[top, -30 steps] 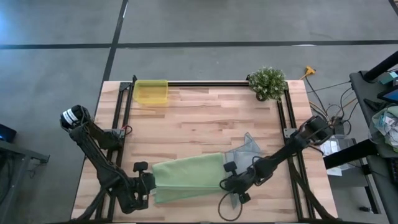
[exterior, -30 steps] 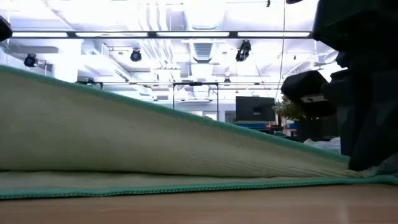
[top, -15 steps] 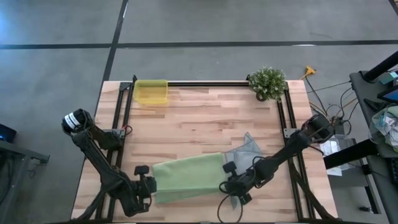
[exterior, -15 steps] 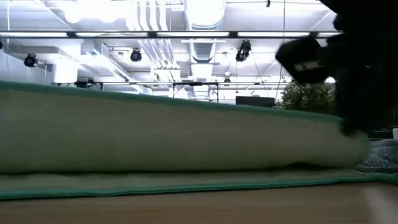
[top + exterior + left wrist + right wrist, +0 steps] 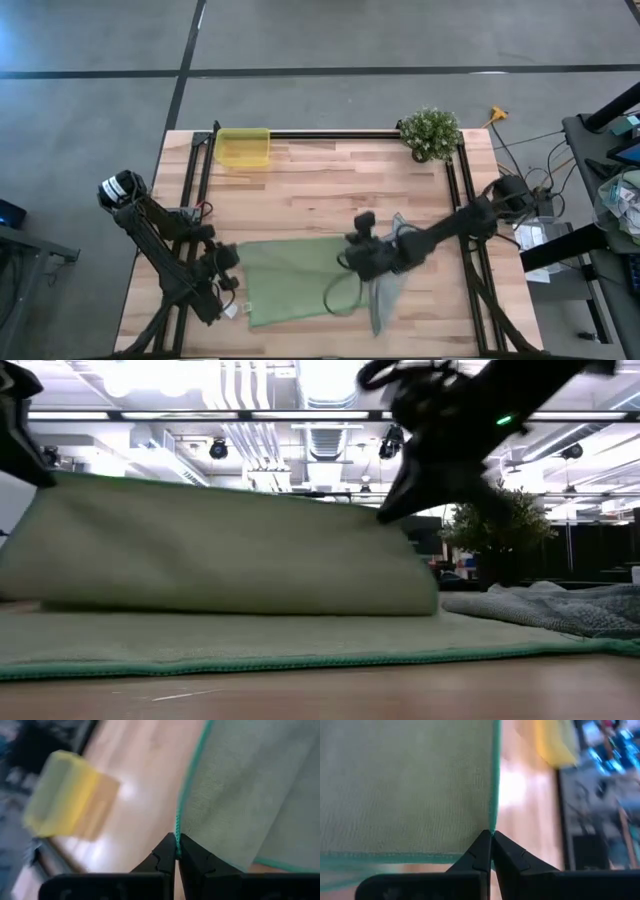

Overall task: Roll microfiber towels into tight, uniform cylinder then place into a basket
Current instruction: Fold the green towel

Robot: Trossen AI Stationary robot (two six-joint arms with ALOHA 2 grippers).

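Observation:
The light green towel [image 5: 295,285] lies at the table's near middle, its lower layer flat on the wood [image 5: 250,645] and its upper layer raised [image 5: 220,550]. Its white tag [image 5: 232,310] shows at the near left corner. My left gripper [image 5: 222,258] is shut on the raised layer's left end. My right gripper [image 5: 358,255] is shut on its right end. The grey-blue towel [image 5: 388,290] lies crumpled beside the green towel on the right, partly under my right arm. The yellow basket [image 5: 243,147] stands at the far left. My left gripper pinches the green towel's hemmed edge [image 5: 177,831] between its two fingertips, at the raised layer's left end. That end is held up off the table while the lower layer lies flat. My right gripper pinches the hemmed edge at the raised layer's right corner [image 5: 493,826] between its two fingertips. That corner is held up off the table and the layer sags between the two grippers.
A potted plant [image 5: 431,132] stands at the far right corner. Black rails [image 5: 330,133] run along the table's far, left and right sides. Bare wood lies between the towels and the far rail.
Both grippers have gone toward the table's far edge, carrying the held edge of the green towel's upper layer back over the lower layer. The lower layer has stayed flat on the table with its near hem in place.

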